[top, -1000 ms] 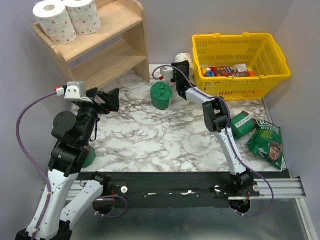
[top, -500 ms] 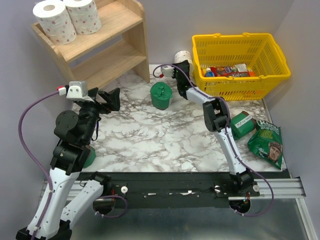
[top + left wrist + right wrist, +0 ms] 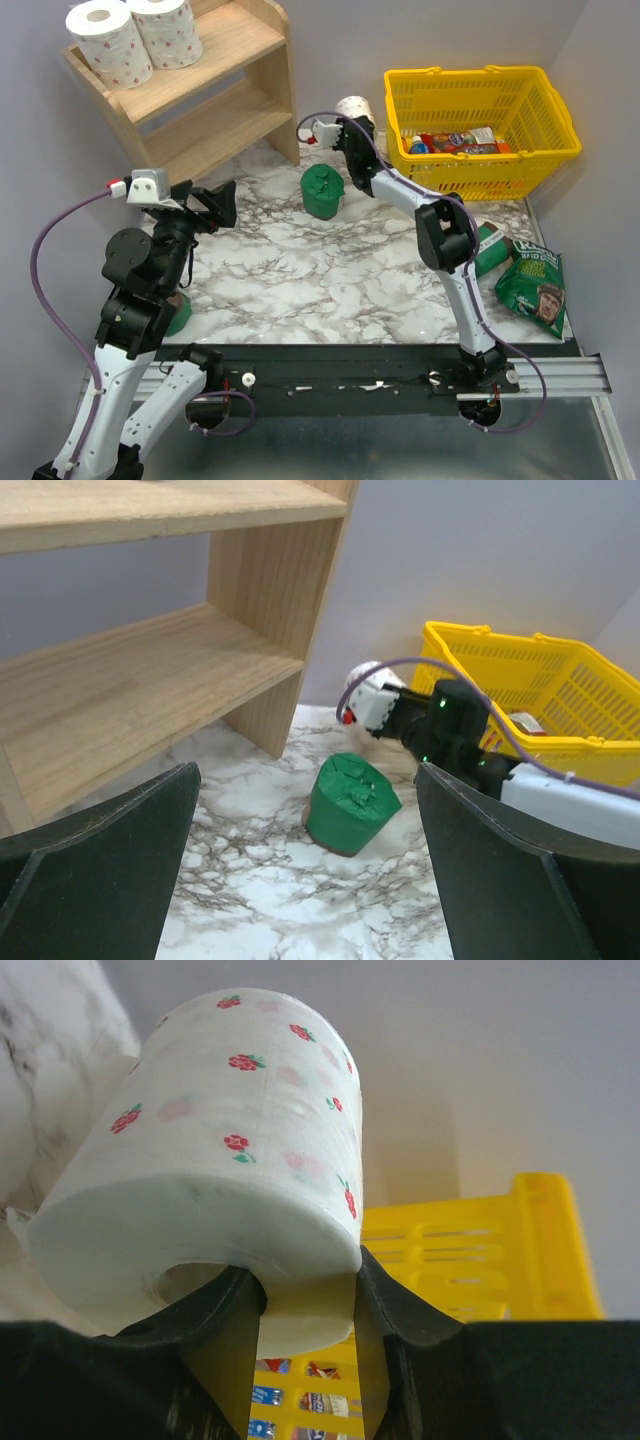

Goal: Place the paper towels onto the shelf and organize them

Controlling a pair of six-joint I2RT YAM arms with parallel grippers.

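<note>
Now my right pincer (image 3: pixel 305 1300) grips the spotted roll (image 3: pixel 230 1130); I should carry it level toward the shelf (image 3: pixel 278 85) leftward.

Item count. White spotted rolls (image 3: pixel 110 45) (image 3: pixel 165 30) (image 3: pixel 352 108): three. Dark green rolls (image 3: pixel 323 192) (image 3: pixel 180 317): two in view, one partly hidden. Shelf (image 3: pixel 225 40): one. Yellow basket (image 3: pixel 470 178): one; packets (image 3: pixel 455 143) inside cannot be counted. Green snack bag (image 3: pixel 535 285): one. Green cylinder with a pale label: one.
</note>
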